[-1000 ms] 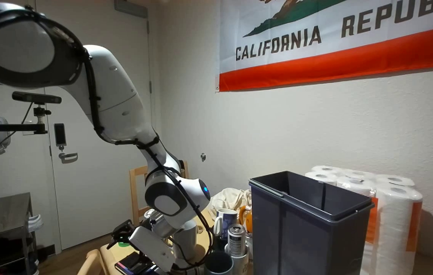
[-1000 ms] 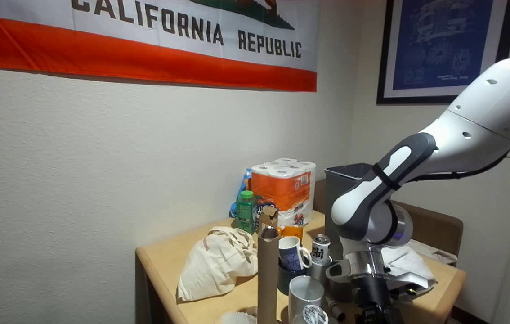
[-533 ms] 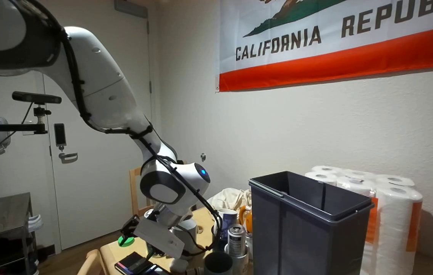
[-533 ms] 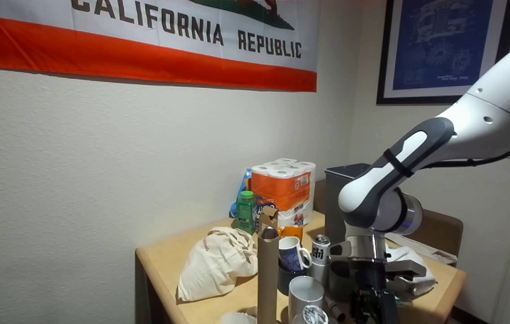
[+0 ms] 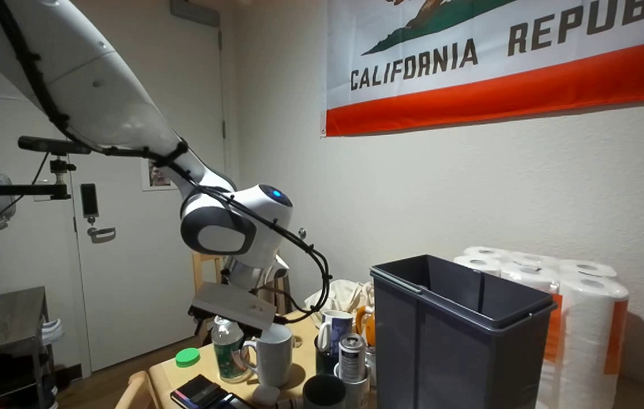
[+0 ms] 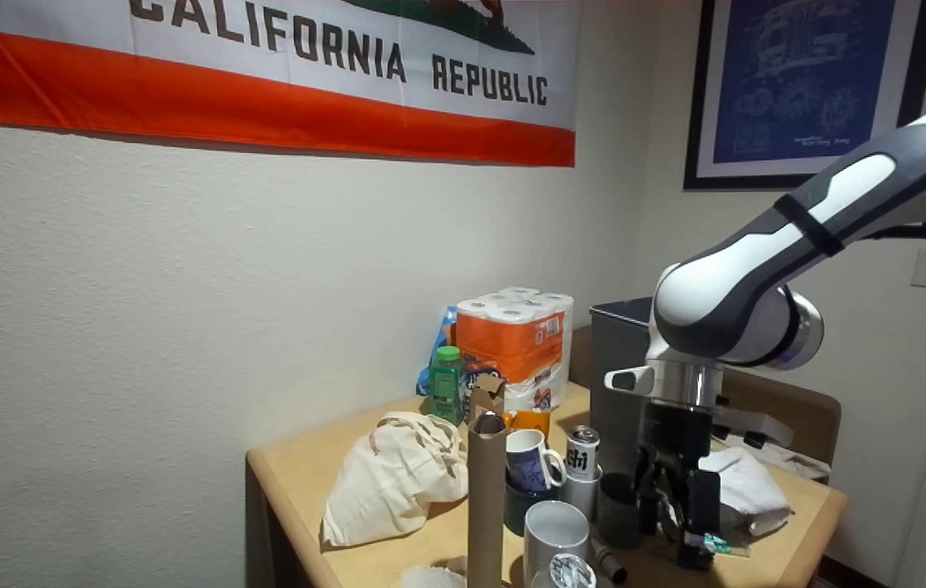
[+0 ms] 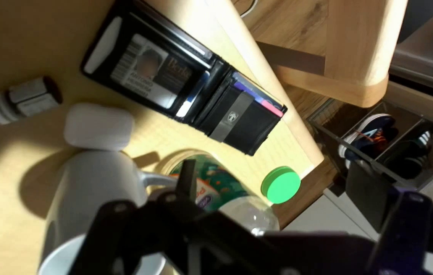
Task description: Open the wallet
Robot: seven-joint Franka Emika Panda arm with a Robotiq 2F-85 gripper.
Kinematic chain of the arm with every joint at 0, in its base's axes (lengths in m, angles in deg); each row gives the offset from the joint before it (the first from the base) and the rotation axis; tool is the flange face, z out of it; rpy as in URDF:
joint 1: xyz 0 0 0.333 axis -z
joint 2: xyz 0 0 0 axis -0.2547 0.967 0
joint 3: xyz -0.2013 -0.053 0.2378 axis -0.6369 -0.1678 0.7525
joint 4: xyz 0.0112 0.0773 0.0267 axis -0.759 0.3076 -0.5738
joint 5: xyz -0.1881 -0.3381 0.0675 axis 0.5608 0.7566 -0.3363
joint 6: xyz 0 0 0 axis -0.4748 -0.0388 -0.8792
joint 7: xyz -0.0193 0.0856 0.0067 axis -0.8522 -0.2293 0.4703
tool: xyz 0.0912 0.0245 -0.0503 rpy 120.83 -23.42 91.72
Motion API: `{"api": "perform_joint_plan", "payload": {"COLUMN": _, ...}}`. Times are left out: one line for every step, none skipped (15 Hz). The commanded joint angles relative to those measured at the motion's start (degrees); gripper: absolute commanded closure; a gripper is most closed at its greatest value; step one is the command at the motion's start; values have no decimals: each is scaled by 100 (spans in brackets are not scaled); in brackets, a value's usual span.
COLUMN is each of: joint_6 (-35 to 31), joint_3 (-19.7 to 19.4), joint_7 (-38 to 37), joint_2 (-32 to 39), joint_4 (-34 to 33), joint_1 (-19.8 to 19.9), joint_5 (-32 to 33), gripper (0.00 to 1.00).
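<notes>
Wallet point(image 7: 186, 79) open on tbl point(image 7: 151, 130) — gripper point(image 7: 277, 186) off it w/ jaws spread.

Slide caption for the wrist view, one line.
Black wallet lying open near the edge of the table, a green lid nearby, with the parted fingers in the foreground.

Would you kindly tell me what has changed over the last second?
The gripper has moved up and away from the wallet, its jaws apart; no grasp or release shows. The wallet lies open in the same place, and the bin, can and canvas bag have stayed put.
</notes>
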Motion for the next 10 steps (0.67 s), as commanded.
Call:
{"api": "perform_joint_plan", "payload": {"joint_6": -353, "joint_3": -180, "joint_7": -579, "joint_2": -797, "joint_4": 304, "joint_1": -144, "joint_5": 261, "gripper": 0}}
{"api": "perform_joint_plan", "payload": {"joint_6": -415, "joint_3": -217, "joint_7": -748, "joint_2": -915, "joint_4": 297, "joint_1": -167, "joint_5": 375, "gripper": 0}}
{"api": "perform_joint_plan", "payload": {"joint_6": -485, "joint_3": -256, "joint_7": -903, "joint_2": -1021, "joint_4": 284, "joint_1": -186, "joint_5": 498, "gripper": 0}}
{"api": "perform_joint_plan", "payload": {"joint_6": -576, "joint_3": -287, "joint_7": -1076, "joint_2": -1095, "joint_4": 275, "joint_1": -210, "joint_5": 627, "gripper": 0}}
{"api": "perform_joint_plan", "payload": {"joint_6": -691, "joint_3": -313, "joint_7": -1221, "joint_2": -1145, "joint_4": 270, "joint_1": -233, "joint_5": 744, "gripper": 0}}
{"api": "perform_joint_plan", "payload": {"joint_6": -839, "joint_3": -328, "joint_7": -1395, "joint_2": -1203, "joint_4": 287, "joint_1": -257, "joint_5": 898, "gripper": 0}}
{"api": "perform_joint_plan", "payload": {"joint_6": -976, "joint_3": -333, "joint_7": -1557, "joint_2": -1211, "joint_4": 296, "joint_1": -280, "joint_5": 1059, "gripper": 0}}
{"api": "perform_joint_plan", "payload": {"joint_6": -1084, "joint_3": -339, "joint_7": -1723, "joint_2": -1236, "joint_4": 304, "joint_1": -305, "joint_5": 1221, "gripper": 0}}
{"api": "perform_joint_plan", "payload": {"joint_6": -1225, "joint_3": -339, "joint_7": -1896, "joint_2": -1229, "joint_4": 318, "joint_1": -330, "joint_5": 1386, "gripper": 0}}
{"api": "perform_joint_plan", "payload": {"joint_6": -1338, "joint_3": -333, "joint_7": -2079, "joint_2": -1219, "joint_4": 323, "joint_1": -344, "joint_5": 1577, "gripper": 0}}
